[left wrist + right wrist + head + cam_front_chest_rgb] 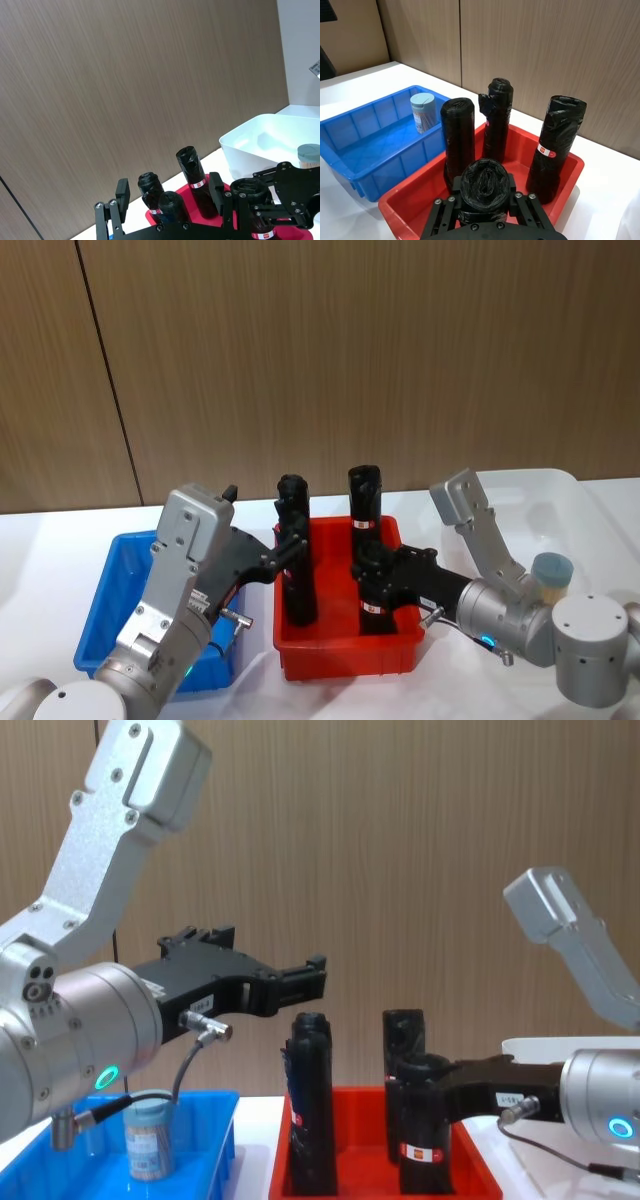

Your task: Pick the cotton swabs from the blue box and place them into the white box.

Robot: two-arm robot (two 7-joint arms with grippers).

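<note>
Two bins concern the task. The white box (520, 490) stands at the robot's right; it is taller-walled, and its near part is covered by the right arm in the head view. The blue box (110, 580) stands at the robot's left, shallow and rimmed, with much of its floor covered by the left arm. Between them stands a red bin (350, 655) holding four upright black rolls (365, 502) with red-white labels.

The left gripper (169, 192) hangs in the air above the gap between the blue box and the red bin. Its fingers (122, 195) are spread wide and hold nothing. The right gripper (378, 565) reaches over the red bin at the top of the nearest roll. The roll sits in line with it, but whether it grips the roll cannot be told.

One jar of the cotton swabs (422, 112) stands in the blue box against the far wall. A second jar (552, 570) stands inside the white box. Each is a small clear cylinder with a flat grey-blue lid, a pale label and tan sticks inside. Both stand upright, long axis vertical, lid up. The second jar's lower part is hidden by the right arm. The label print is too small to read.
</note>
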